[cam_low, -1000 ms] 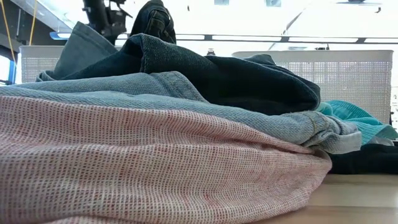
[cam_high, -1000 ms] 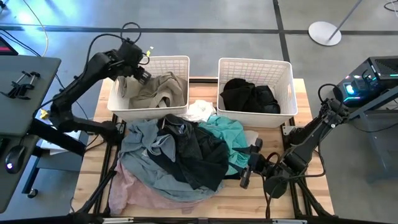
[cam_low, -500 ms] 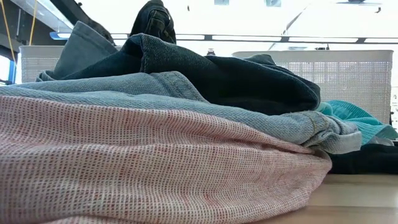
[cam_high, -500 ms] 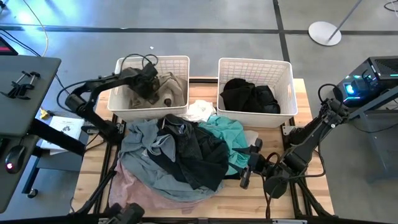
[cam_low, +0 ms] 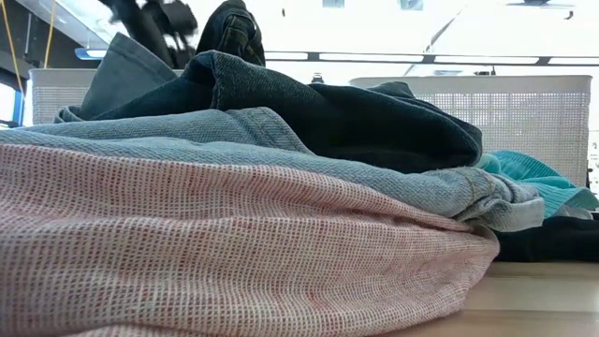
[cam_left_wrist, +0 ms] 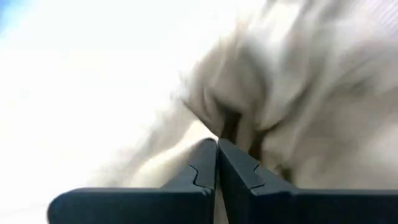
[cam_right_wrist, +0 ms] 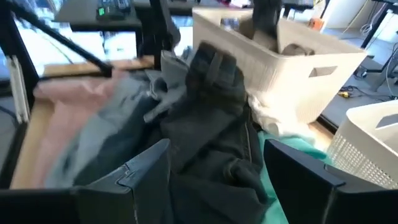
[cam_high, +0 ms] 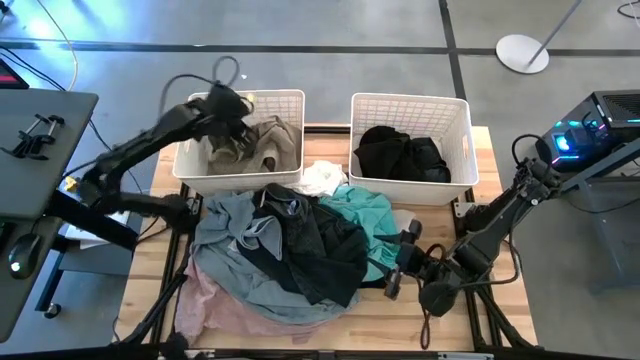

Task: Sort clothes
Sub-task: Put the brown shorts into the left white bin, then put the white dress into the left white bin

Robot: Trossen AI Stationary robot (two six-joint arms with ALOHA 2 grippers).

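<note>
Nearest the table's front edge lies the unsorted heap, and it is still most of the job: a pink cloth [cam_high: 215,300] at the bottom, grey-blue denim [cam_high: 235,235] over it, a dark garment [cam_high: 325,250] draped on top, teal fabric [cam_high: 370,215] spreading toward the right, and a white piece [cam_high: 322,177] at the far side of the pile, just beside the baskets. At the heap's right edge the right gripper [cam_high: 400,262] hovers near the teal, its fingers partly open and holding nothing; that arm looks to be waiting. Beyond the pile stand two white baskets side by side. The right basket [cam_high: 460,130] holds black clothes [cam_high: 400,155]; the left basket [cam_high: 290,100] holds a beige garment [cam_high: 262,140]. So only a few items appear sorted, darks to the right and lights to the left, with roughly five pieces left on the table. The left gripper [cam_high: 228,103] is over the left basket, its fingers pressed together; the wrist view shows beige cloth just past the fingertips [cam_left_wrist: 208,163], but I cannot tell whether any fold is pinched between them. The garments overlap heavily, so lifting one will likely drag its neighbours. Off the table, a desk with a clamp [cam_high: 30,135] sits at left and a round stand base [cam_high: 523,53] far behind.
</note>
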